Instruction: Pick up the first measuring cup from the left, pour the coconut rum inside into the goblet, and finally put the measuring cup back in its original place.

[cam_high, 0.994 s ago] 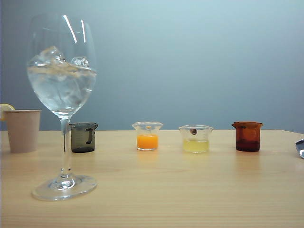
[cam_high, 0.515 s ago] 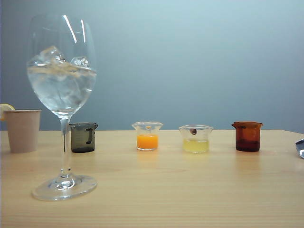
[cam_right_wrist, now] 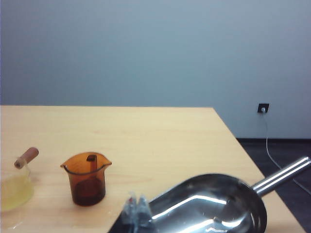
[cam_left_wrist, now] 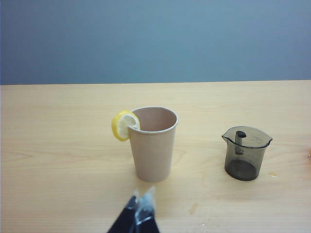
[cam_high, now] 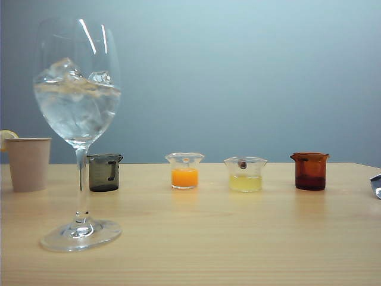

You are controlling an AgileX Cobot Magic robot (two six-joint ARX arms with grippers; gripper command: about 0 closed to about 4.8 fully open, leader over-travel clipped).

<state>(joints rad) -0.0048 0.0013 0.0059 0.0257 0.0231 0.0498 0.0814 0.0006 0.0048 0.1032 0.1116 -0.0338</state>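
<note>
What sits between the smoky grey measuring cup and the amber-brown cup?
In the exterior view, between the smoky grey measuring cup and amber-brown cup: a clear cup of orange liquid, then a clear cup of pale yellow liquid.

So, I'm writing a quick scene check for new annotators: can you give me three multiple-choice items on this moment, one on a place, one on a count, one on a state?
1. Where does the first measuring cup stand?
A. Just behind the goblet, right of the paper cup
B. Between the orange and yellow cups
C. At the table's right edge

2. How many small measuring cups stand in the row?
A. Two
B. Four
C. Six

3. How is the left gripper?
A. Shut on the paper cup
B. Open around the goblet's stem
C. Shut, holding nothing

Answers:
1 A: the exterior view shows the grey cup beside the goblet's stem.
2 B: grey, orange, yellow and amber.
3 C: the left wrist view shows its tips together, short of the paper cup.

The right gripper sits by a steel scoop, also empty.
</note>
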